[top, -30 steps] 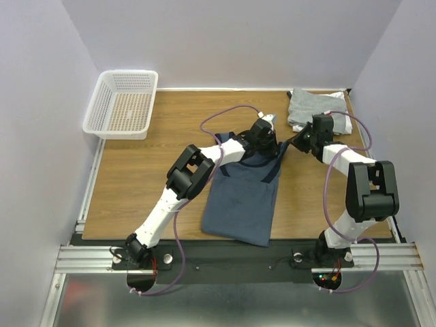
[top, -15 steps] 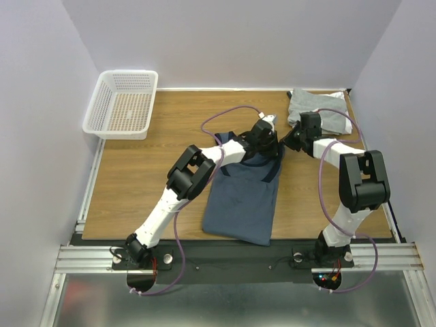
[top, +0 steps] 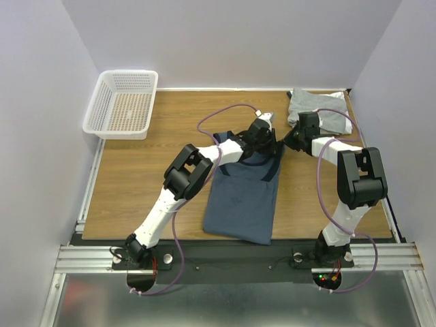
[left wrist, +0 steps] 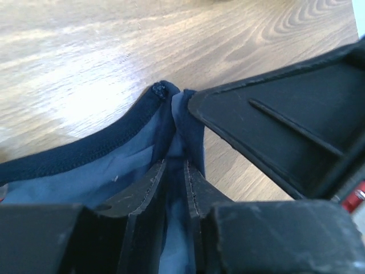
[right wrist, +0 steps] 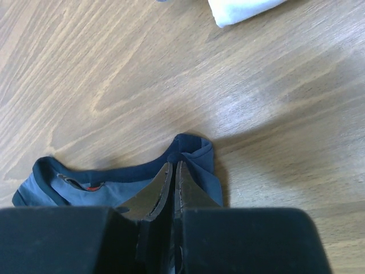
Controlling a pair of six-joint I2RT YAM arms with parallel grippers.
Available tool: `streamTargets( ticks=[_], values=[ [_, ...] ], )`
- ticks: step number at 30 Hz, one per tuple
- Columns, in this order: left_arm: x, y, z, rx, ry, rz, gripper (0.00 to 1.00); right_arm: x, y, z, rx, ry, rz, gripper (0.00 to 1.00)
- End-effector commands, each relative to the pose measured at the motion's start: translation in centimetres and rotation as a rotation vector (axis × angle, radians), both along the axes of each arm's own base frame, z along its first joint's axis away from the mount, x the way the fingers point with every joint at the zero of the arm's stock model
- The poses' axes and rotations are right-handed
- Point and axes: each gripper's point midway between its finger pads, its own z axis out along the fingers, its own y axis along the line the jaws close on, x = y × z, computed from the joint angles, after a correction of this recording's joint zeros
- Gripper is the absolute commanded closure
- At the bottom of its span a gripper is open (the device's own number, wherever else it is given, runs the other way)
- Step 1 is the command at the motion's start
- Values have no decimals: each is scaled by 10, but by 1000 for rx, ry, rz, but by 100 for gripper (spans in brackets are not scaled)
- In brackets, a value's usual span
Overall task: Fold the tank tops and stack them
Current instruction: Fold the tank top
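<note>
Right jaws farther left, tight on navy tank top [top: 242,197]; left jaws looser

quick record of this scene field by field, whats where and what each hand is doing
surface: wooden table
being worked: navy tank top, spread mid-table, straps toward the far side
left hand: at the top's far edge, cloth between its slightly parted fingers; grip unclear
right hand: close beside the left, shut on a strap tip
pile: folded grey top lying on a white top, far right corner
basket: white mesh, far left corner, apart from the clothes
</note>
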Motion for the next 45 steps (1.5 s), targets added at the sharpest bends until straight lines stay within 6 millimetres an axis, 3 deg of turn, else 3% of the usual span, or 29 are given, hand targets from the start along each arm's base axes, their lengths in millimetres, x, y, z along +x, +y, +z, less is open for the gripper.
streamTargets(
  ticks=[1,10,16,20,31,35,39,45],
  values=[
    [12,0,84,-109,-152,-3,69,17,0,17,-8,-55,-18,94],
    [16,11,106,-140,-181,16,66,19,-1,33,-12,-87,-21,94],
    [25,50,116,-157,-166,129,66,26,9,28,-14,-80,-5,94],
    [25,64,119,-139,-170,159,66,33,16,30,-18,-89,1,93],
    [14,94,115,-101,-139,224,66,37,33,-4,-37,-10,27,89],
    [10,103,115,-94,-135,235,67,38,37,-12,-60,2,27,77],
    [7,117,119,-86,-137,258,67,38,37,-12,-66,1,26,58],
    [13,149,129,-74,-143,332,66,43,35,15,-79,-56,19,41]
  ],
)
